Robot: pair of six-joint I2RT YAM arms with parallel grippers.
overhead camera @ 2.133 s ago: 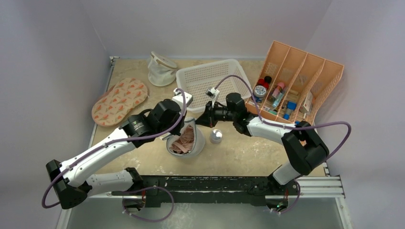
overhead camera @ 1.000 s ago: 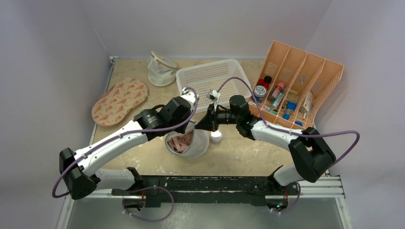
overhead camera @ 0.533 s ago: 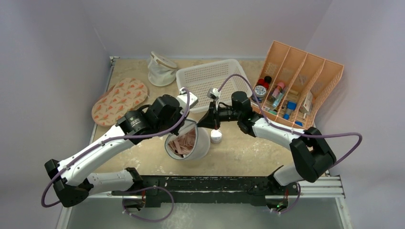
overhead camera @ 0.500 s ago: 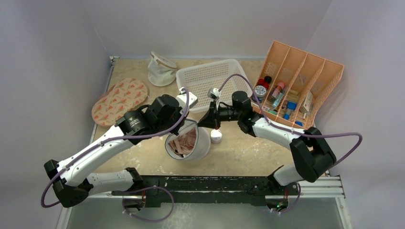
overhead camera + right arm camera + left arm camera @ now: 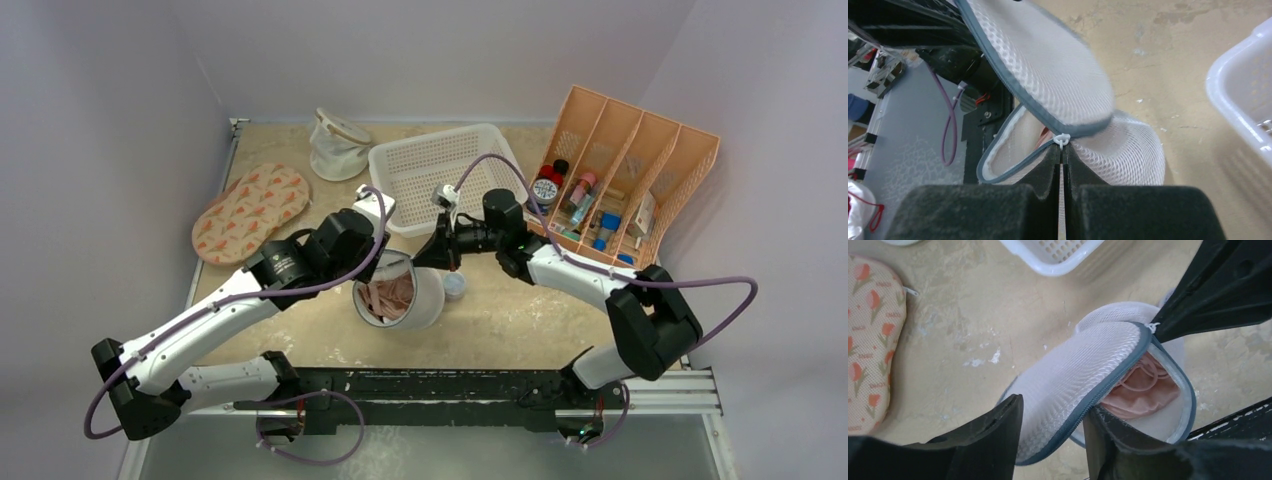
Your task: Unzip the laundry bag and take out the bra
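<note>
1. The laundry bag (image 5: 428, 300) lies on its side just to the 6 o'clock side of the table's centre. It is a drum of white honeycomb mesh with grey-blue zipper tape round the rim. Its round, domed lid (image 5: 1083, 370) stands open.
2. The bra (image 5: 1140, 390), smooth pink padding with thin straps looped over it, sits inside the bag's mouth.
3. Right gripper (image 5: 1062, 151): black fingers clenched on the small white zipper pull (image 5: 1062, 138), where lid and rim meet.
4. Left gripper (image 5: 1052, 407): jaws parted wide, with the lid's lower edge between them. Whether they press on it cannot be told.
5. A small round jar (image 5: 455, 287) stands just beside the bag at its 3 o'clock.
6. Surface: the beige table (image 5: 520, 310) is matt and scuffed with pale blotches.
   - A white perforated plastic basket (image 5: 440, 165) is at 12 o'clock.
   - A white mesh pouch (image 5: 338, 145) with a tan rim is at 11.
   - A flat oval pad (image 5: 250, 212) with an orange pattern is at 10.
   - A peach slotted organiser (image 5: 640, 150) holding small bottles is at 2.
7. Room: plain pale lilac walls on three sides, and a black rail (image 5: 450, 385) along the 6 o'clock edge.
</note>
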